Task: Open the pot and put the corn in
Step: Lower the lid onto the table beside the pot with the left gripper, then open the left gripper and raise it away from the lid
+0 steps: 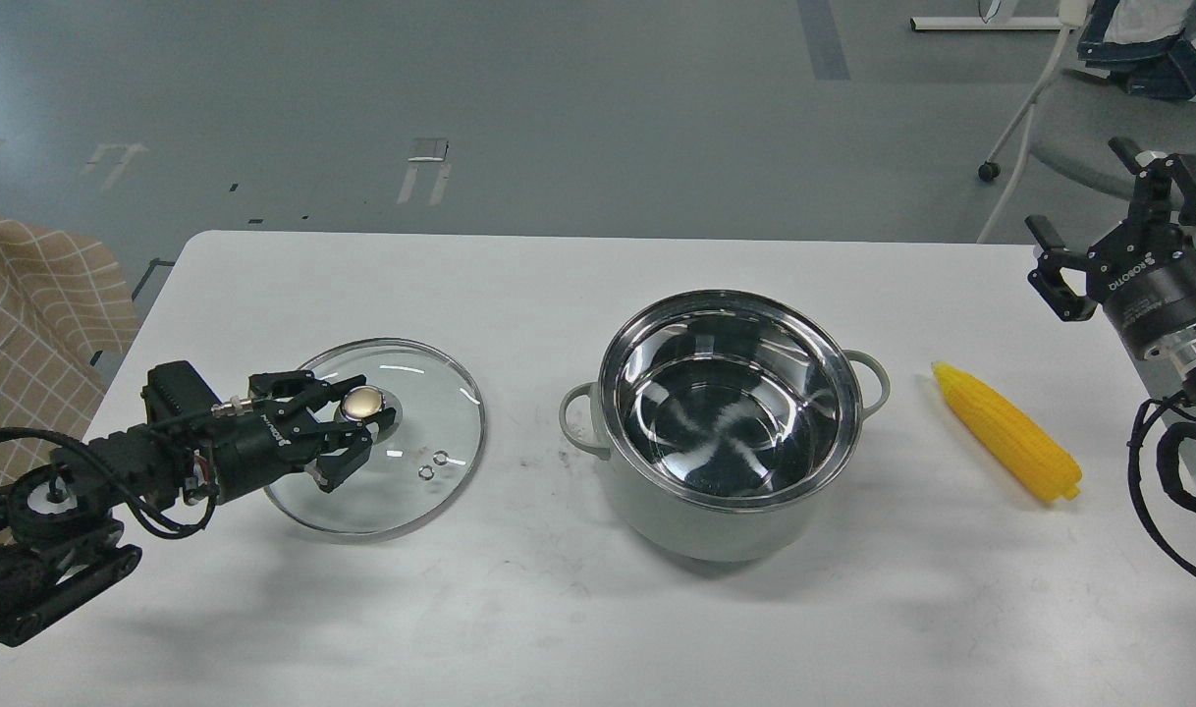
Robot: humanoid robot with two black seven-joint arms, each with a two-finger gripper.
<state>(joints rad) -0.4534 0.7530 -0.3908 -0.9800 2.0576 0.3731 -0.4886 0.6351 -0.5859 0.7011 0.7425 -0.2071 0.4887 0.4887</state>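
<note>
The pale grey-green pot (681,525) stands uncovered at the table's middle, its shiny steel inside empty. The yellow corn (1006,433) lies on the table just right of the pot, tapered end pointing away from me. The glass lid (431,422) lies flat on the table left of the pot. My left gripper (354,417) is low over the lid, its fingers spread on either side of the brass knob (364,403). My right gripper (1079,191) is open and empty, raised above the table's right edge, beyond and right of the corn.
The white table (519,609) ends at a far edge just behind the pot. A checked cloth (38,314) lies off the left edge. A wheeled stand (1010,128) and a chair stand on the floor at the back right.
</note>
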